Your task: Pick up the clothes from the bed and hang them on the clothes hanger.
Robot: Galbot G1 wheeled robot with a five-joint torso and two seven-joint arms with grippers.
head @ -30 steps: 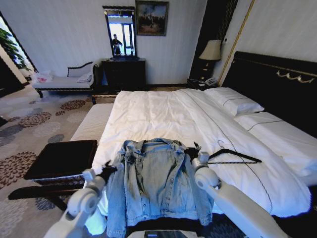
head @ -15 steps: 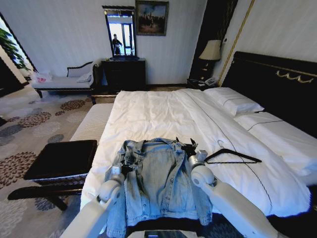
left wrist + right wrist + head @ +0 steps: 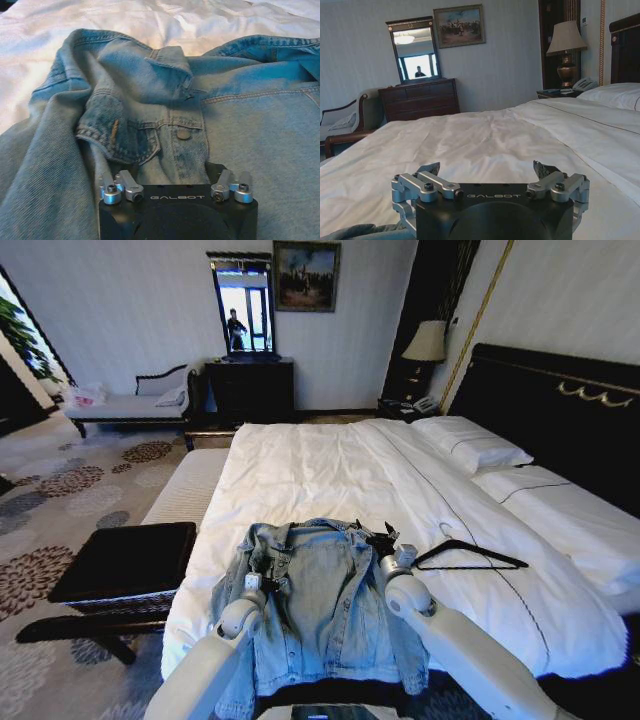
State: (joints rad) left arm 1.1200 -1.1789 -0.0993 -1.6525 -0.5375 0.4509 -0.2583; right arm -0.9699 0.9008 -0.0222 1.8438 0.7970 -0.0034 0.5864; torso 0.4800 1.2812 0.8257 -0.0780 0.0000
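Note:
The light blue denim clothes (image 3: 320,610) lie spread, collar away from me, on the near end of the white bed (image 3: 300,470). The black clothes hanger (image 3: 470,555) lies flat on the sheet just right of the jacket. My left gripper (image 3: 262,565) hovers over the jacket's left shoulder, open; in the left wrist view the gripper (image 3: 167,172) sits just above the clothes (image 3: 250,125) near a chest pocket flap. My right gripper (image 3: 378,537) stands open at the jacket's right shoulder; in its wrist view the gripper (image 3: 487,170) faces across the bed (image 3: 485,140) with nothing between its fingers.
A dark padded bench (image 3: 125,560) stands on the patterned carpet left of the bed's foot, with a pale bench (image 3: 185,490) beyond it. White pillows (image 3: 480,445) and a black headboard (image 3: 560,410) are at the right. A dresser with mirror (image 3: 250,385) lines the far wall.
My left arm has swung in from beside the bed's left edge to over the jacket's left shoulder. The right gripper shifted slightly toward the collar, then held still.

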